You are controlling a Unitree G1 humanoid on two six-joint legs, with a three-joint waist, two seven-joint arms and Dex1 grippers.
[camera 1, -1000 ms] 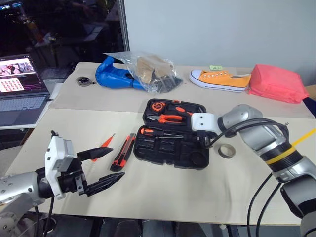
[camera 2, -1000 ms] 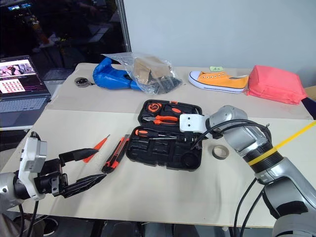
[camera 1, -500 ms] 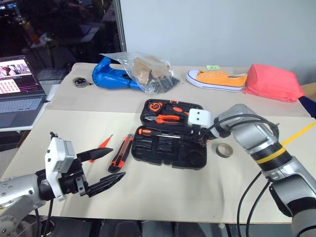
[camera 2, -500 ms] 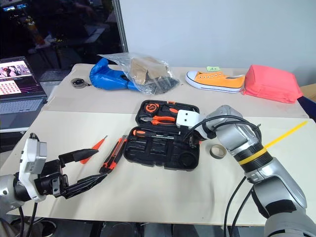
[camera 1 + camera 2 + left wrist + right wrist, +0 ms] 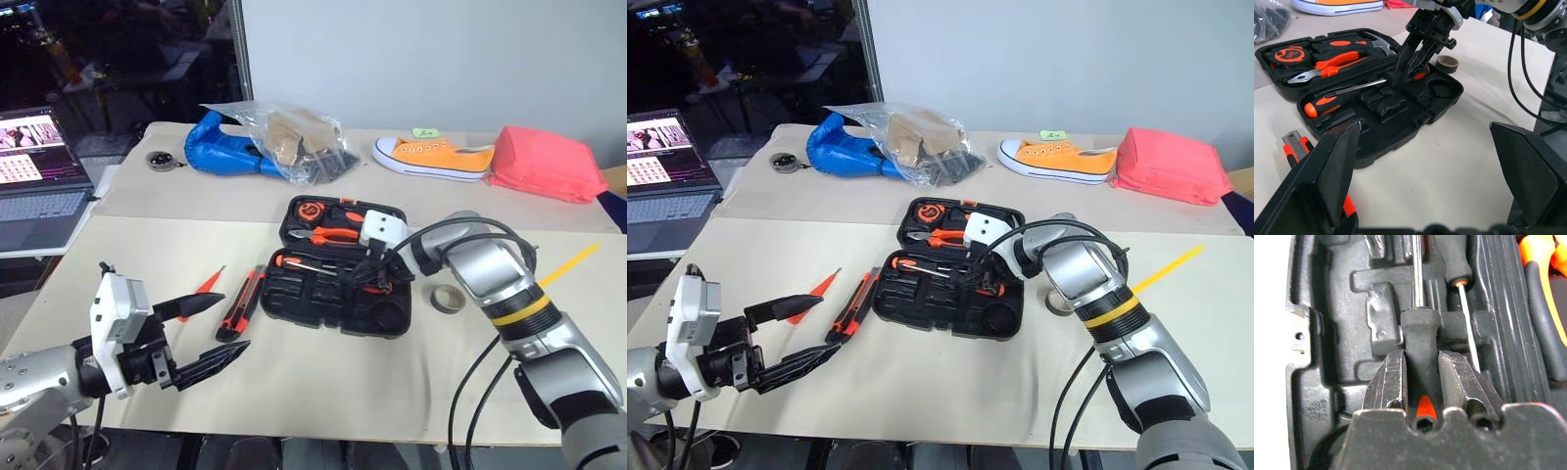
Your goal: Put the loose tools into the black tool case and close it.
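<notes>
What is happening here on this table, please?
A two-armed robot is packing tools into the open black tool case. Its right gripper is shut on a black-and-orange screwdriver, holding it over the recesses beside another screwdriver already in the case. The left gripper hangs open near the table edge. The utility knife and small orange screwdriver lie outside.

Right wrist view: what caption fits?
Gripper clamps a black-handled screwdriver over the open tool case.
</notes>
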